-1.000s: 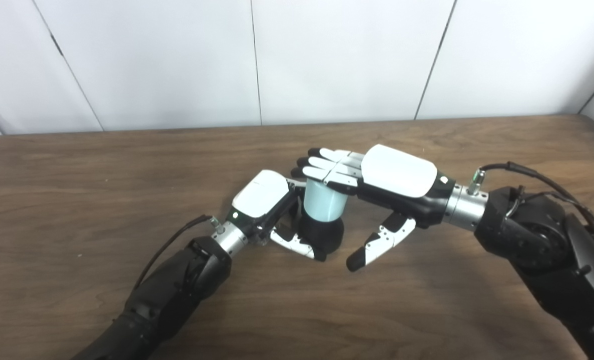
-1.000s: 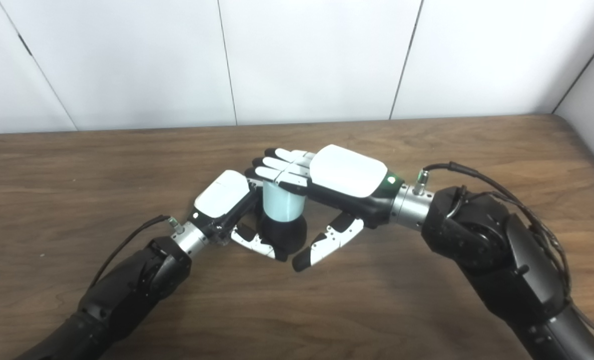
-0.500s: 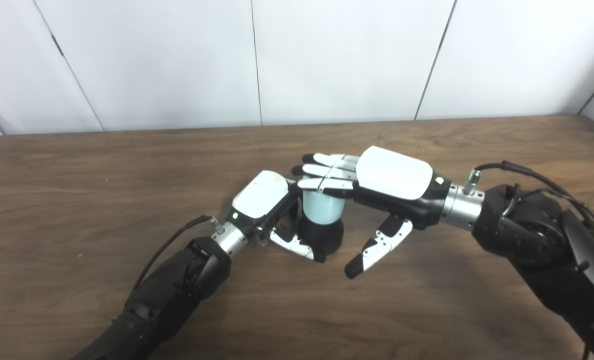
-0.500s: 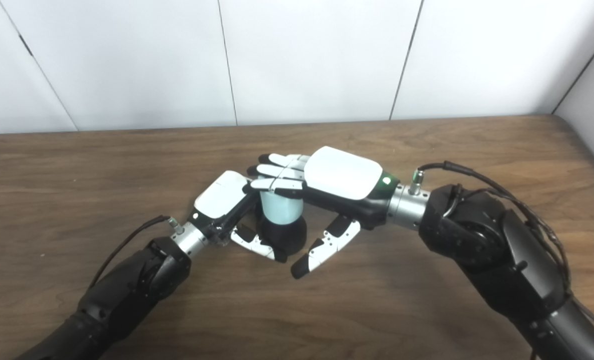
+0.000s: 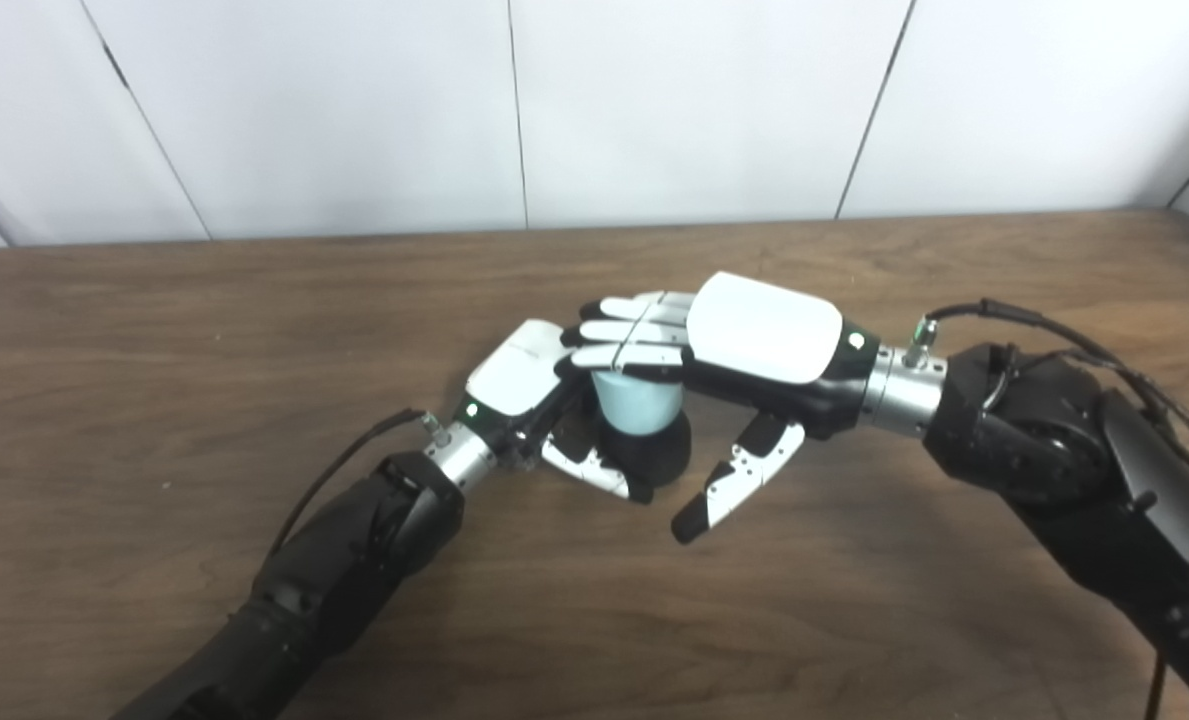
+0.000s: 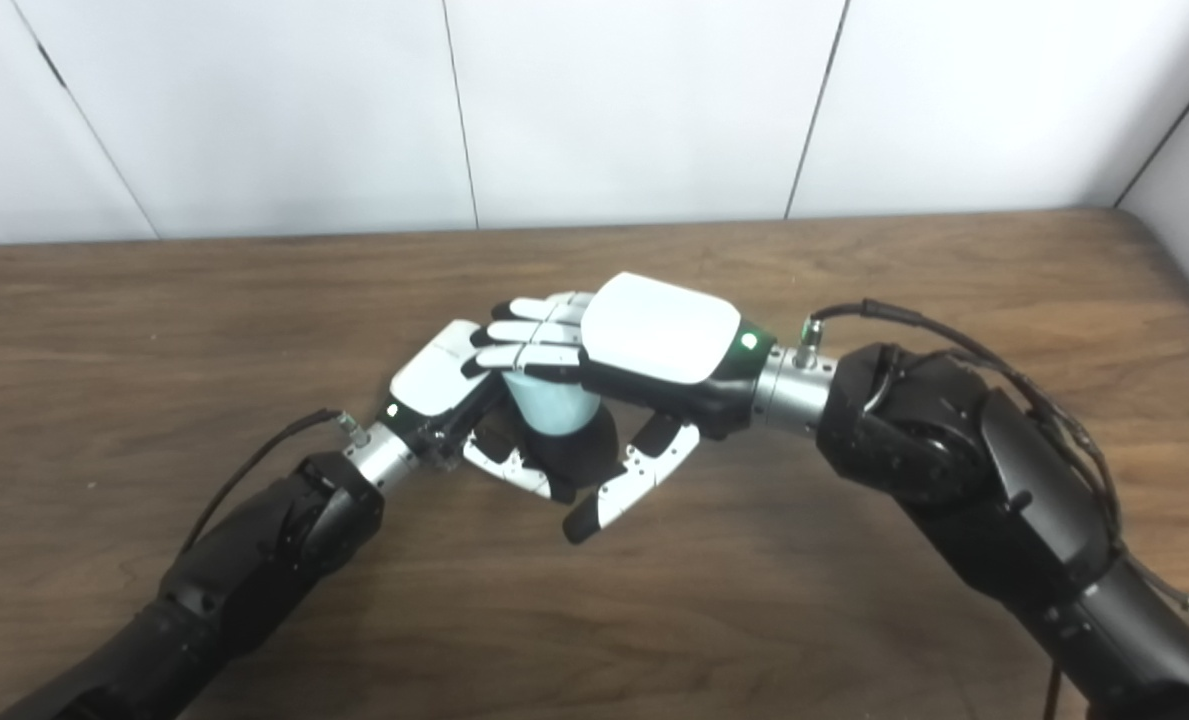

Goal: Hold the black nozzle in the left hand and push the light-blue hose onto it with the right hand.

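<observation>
My left hand (image 5: 519, 375) is shut on the black nozzle (image 5: 659, 455), which stands on the wooden table (image 5: 204, 330) at the centre. Its thumb curls round the nozzle's front. The short light-blue hose (image 5: 637, 402) stands upright in the nozzle's top. My right hand (image 5: 754, 330) lies flat over the hose, palm down. Its straight fingers (image 6: 519, 345) rest across the hose's upper end and reach over my left hand. The right thumb (image 5: 729, 485) hangs down beside the nozzle without touching it. The hose's top rim is hidden under the fingers.
White wall panels (image 5: 694, 100) run along the table's far edge. A black cable (image 5: 1004, 315) loops off my right wrist, and another (image 5: 354, 460) leaves my left wrist. The table's right corner (image 6: 1144, 240) meets a side wall.
The camera has tilted a little. My right hand has slid left and lowered onto the hose, its fingers now covering the top. Less light blue shows above the nozzle. The left hand keeps its hold.
</observation>
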Controlling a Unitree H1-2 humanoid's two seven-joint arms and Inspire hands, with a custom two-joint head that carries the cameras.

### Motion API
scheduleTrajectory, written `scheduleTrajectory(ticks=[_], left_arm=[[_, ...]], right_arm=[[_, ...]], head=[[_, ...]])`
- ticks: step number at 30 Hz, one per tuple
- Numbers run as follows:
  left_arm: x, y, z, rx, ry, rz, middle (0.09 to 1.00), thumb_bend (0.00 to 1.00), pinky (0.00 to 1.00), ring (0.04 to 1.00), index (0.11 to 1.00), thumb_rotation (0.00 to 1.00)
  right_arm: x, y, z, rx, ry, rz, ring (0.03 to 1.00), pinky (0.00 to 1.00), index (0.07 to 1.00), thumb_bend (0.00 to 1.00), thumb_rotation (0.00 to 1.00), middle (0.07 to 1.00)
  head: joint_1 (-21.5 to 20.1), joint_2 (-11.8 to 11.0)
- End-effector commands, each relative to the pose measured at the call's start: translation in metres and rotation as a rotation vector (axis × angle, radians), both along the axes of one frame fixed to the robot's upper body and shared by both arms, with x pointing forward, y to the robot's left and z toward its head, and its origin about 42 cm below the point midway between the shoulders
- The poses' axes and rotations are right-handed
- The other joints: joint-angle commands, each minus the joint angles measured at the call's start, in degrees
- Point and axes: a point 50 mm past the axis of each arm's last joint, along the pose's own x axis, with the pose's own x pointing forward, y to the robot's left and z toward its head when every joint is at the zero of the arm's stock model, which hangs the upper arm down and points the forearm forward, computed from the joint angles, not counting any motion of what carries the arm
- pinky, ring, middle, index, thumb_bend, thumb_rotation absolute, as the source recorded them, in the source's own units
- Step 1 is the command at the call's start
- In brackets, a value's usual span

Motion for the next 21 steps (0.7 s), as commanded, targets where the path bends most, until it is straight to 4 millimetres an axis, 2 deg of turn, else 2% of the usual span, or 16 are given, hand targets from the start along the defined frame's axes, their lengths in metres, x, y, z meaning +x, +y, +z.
scheduleTrajectory(ticks=[1,3,9,15,21], left_arm=[[-0.035,0.013,-0.059,0.191,0.190,-0.023,0.440,0.52,0.34,0.396,0.518,0.00],[-0.035,0.013,-0.060,0.192,0.194,-0.022,0.439,0.52,0.34,0.397,0.519,0.00],[-0.034,0.013,-0.060,0.206,0.195,-0.018,0.435,0.52,0.33,0.396,0.522,0.00],[-0.033,0.014,-0.059,0.198,0.193,-0.016,0.434,0.52,0.33,0.390,0.518,0.00],[-0.033,0.016,-0.059,0.198,0.191,-0.017,0.434,0.52,0.33,0.390,0.519,0.00]], right_arm=[[-0.006,-0.002,-0.029,-0.118,0.109,0.011,0.939,0.89,0.912,0.83,0.94,0.940],[-0.006,-0.005,-0.029,-0.097,0.110,-0.008,0.947,0.88,0.925,0.83,0.94,0.945],[-0.006,-0.014,-0.031,-0.008,0.089,-0.067,0.985,0.98,0.970,0.76,0.99,0.976],[-0.016,-0.024,-0.047,0.040,0.104,-0.103,0.990,0.95,0.975,0.71,0.97,0.990],[-0.018,-0.023,-0.051,0.064,0.100,-0.108,0.980,0.92,0.956,0.70,0.95,0.983]], head=[[-0.02,0.00],[-0.12,-0.17],[-0.10,-0.28],[-0.06,-0.19],[-0.08,-0.15]])
